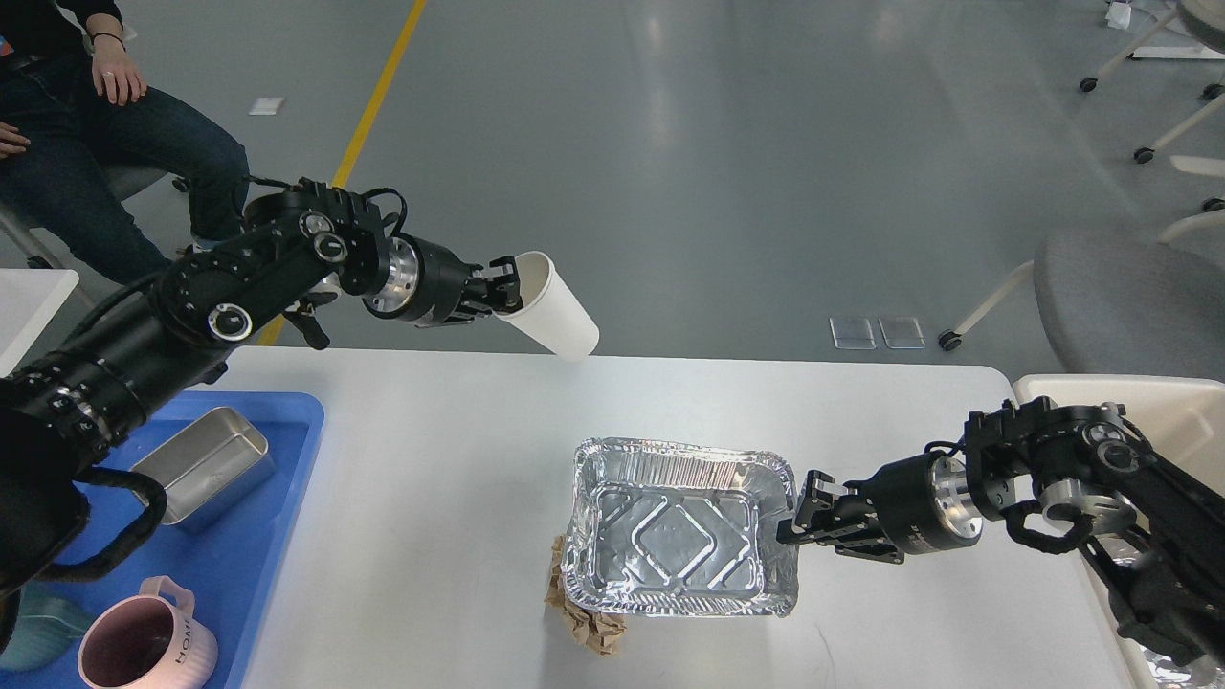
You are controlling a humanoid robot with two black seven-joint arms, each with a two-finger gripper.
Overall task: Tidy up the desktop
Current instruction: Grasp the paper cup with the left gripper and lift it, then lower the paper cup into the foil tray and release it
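1. Head view, left gripper (504,284): clamped on the rim of a white paper cup (552,306), one finger apparently inside the mouth. Cup is held in the air, tilted, base pointing down-right, just over the far edge of the desktop (431,459).
2. Right gripper (799,517): fingers pinched on the right rim of a foil tray (681,541). Tray is near the front middle of the desktop; cannot tell if it is fully lifted.
3. Crumpled brown paper (579,612) lies under the tray's front-left corner; cannot tell if they touch.
4. Blue tray (249,536) at the left edge holds a metal tin (206,464), a pink mug (144,646) and a teal item at the bottom edge, mostly cut off.
5. Cream bin (1177,411) at the right edge, behind the right arm; inside mostly hidden.
6. Desktop: white, fills the lower frame, mostly bare apart from the paper.
7. Risk: rim-only grip on the cup is weak; a fast swing could crush the rim or let it slip to the floor beyond the far edge.
8. Risk: thin foil rim may bend or tear under a one-sided pinch, so the tray could droop.
9. Risk: dragging the tray across the desktop could push the paper off the front edge.
10. Risk: the right arm is close to the bin, so a wide turn could knock it.
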